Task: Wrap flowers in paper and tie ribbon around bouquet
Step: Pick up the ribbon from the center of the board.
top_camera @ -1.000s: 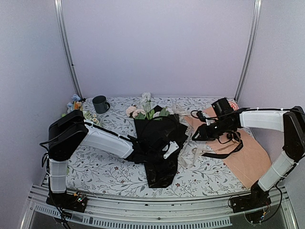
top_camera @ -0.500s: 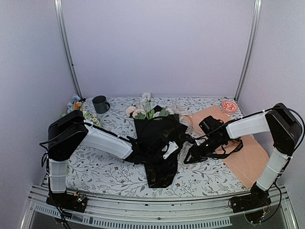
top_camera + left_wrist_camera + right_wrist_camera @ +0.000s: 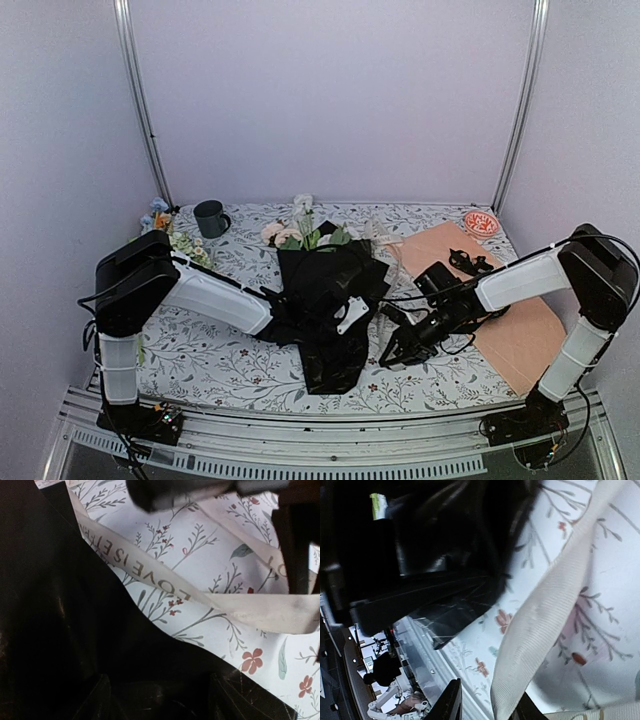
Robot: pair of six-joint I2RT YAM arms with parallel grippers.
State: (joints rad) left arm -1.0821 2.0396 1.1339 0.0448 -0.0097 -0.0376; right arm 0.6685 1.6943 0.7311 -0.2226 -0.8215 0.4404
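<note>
Swinging in from over the peach sheet (image 3: 515, 320), the right arm has come down toward the near side, and the right gripper (image 3: 393, 352) now sits low on the flowered tablecloth (image 3: 230, 350), just beside the bouquet (image 3: 325, 290). The left arm lies almost where it was.

From above, the left gripper (image 3: 345, 318) rests across the middle of the bouquet. The flowers (image 3: 290, 235) stick out of the cone well beyond its fingers on the far side, and the tail of the black paper (image 3: 330, 365) runs out on the near side. Whether those fingers clasp the bundle or only lie on it cannot be told here. Well beyond the right fingers, a black strap (image 3: 470, 262) lies on the peach sheet. A dark mug (image 3: 210, 218) stands far beyond the left arm.

In the left wrist view, black paper fills the space at and between the fingers, hiding them, so the grip cannot be told here either. Just past the fingertips the ribbon (image 3: 150, 577) crosses the tablecloth in a slanting band printed with letters, and a second length runs off to one side.

In the right wrist view, the ribbon comes down from beyond the fingertips and passes between the two fingers (image 3: 451, 702). The jaws stand apart, the ribbon lying against one finger with a strip of tablecloth showing beside the other. Black paper lies ahead of that second finger.
</note>
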